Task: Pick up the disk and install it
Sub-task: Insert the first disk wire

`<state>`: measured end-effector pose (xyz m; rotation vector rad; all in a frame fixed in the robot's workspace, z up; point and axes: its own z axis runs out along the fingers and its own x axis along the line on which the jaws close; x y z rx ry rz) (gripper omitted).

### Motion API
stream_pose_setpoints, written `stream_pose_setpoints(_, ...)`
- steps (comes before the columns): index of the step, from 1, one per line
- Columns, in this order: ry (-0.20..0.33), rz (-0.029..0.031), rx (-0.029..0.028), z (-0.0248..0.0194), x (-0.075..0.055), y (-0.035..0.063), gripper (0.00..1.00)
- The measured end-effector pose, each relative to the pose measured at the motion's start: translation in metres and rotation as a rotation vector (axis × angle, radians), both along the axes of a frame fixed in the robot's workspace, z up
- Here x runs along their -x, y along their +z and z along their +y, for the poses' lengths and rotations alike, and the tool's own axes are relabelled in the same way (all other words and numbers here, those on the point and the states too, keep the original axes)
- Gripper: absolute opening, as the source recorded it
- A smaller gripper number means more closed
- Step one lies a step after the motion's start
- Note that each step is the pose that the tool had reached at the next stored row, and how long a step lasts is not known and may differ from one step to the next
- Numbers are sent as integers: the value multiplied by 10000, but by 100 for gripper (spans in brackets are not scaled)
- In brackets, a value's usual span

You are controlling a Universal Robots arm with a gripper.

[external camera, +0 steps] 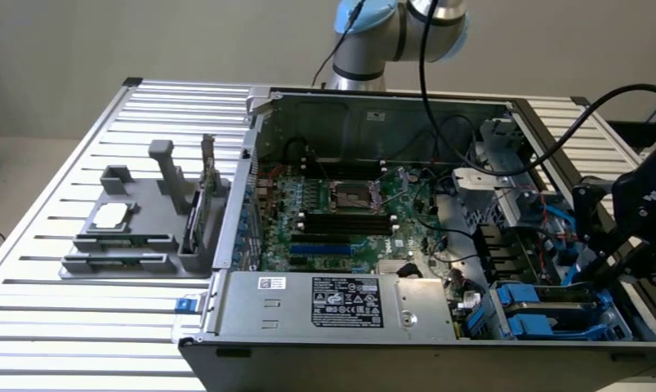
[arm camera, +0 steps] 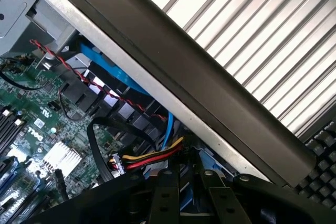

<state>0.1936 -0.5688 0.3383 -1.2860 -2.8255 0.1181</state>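
Lower right of the exterior view: the gripper [external camera: 600,279] hangs just above the right end of the disk [external camera: 553,313] inside the computer case [external camera: 360,361]; whether it grips cannot be told.

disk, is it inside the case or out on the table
Inside: the disk, blue-framed, lies in a corner of the case, exterior view's right.

You're looking at a green circuit board [external camera: 350,204] inside a dark grey computer case [external camera: 415,363], with the disk [external camera: 555,312] silver-grey in its bright blue frame. The power supply [external camera: 262,304] is pale silver with a black-and-white label, and the counter [external camera: 55,335] is silver, ribbed in parallel stripes. The cables include a twisted red-and-black pair [arm camera: 79,74], a blue cable [arm camera: 168,129] and a yellow, red and black bundle [arm camera: 152,157].
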Motion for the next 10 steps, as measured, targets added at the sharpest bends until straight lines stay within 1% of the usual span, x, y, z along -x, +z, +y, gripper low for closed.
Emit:
stream_pose_setpoints(4,-26,43,5,0,0,-1,16)
stream_pose_setpoints(10,-36,91,6,0,0,0,16)
